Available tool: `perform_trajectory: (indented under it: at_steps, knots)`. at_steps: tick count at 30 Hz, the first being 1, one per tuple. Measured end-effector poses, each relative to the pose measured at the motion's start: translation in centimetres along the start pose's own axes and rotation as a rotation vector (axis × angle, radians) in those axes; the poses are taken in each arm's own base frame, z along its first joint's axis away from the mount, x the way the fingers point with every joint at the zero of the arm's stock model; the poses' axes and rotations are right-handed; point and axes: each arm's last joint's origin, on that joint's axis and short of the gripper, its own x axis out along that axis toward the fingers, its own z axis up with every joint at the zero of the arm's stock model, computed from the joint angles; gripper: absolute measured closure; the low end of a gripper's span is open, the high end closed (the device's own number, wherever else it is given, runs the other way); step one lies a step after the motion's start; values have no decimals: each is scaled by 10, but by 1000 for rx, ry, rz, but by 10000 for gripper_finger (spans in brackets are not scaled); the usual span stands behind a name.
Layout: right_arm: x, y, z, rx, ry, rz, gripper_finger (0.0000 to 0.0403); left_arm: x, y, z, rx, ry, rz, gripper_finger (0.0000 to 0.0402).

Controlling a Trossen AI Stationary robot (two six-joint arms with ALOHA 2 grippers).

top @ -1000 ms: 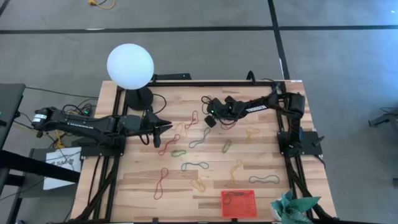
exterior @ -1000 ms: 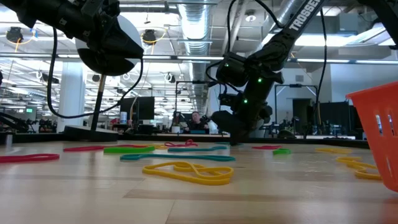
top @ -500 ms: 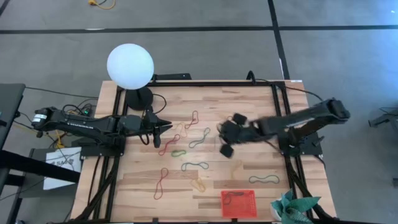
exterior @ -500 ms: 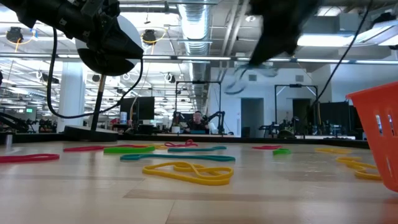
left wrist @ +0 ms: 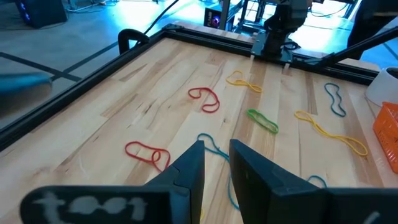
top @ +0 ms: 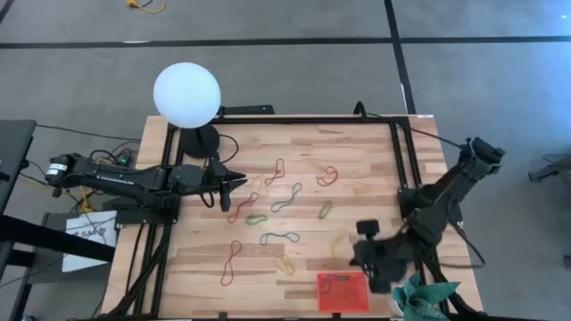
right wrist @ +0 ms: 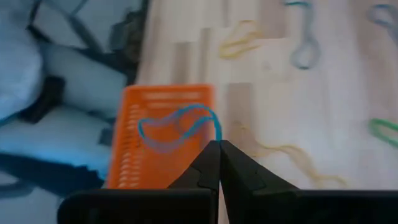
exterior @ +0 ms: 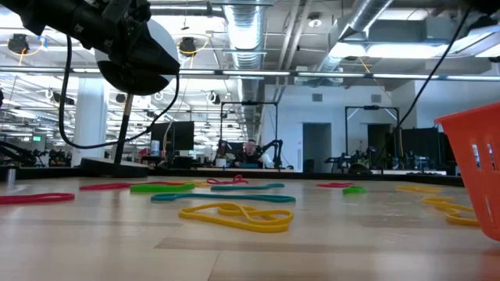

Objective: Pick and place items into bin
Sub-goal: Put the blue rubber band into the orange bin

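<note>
- Since a second ago, right gripper swung from upper centre of the high view to lower right, beside the bin.
- Fingers pinched tight on a blue band, dangling over the bin.
- Step: carry, nearly at drop. Next: centre over bin, release.
- Left gripper narrowly parted, empty, waiting mid-left.
- Count: one bin, already holding one dark band; about twelve loose bands on the table.

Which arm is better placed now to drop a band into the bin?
The right: its gripper is shut on a blue band beside the bin. The left gripper is far off.
</note>
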Motion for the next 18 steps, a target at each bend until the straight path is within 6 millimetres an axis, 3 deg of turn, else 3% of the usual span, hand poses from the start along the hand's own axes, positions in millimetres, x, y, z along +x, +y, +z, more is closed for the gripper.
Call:
perform_trajectory:
  at_steps: [5, 11, 18]
  knots:
    - [18, 19, -9, -35, 14, 27, 403, 0, 0, 0, 0, 0, 0, 339]
    - [46, 23, -16, 83, 128, 37, 403, 0, 0, 0, 1, 0, 1, 339]
    - [66, 28, -11, 70, 130, 134, 403, 0, 0, 0, 1, 0, 1, 339]
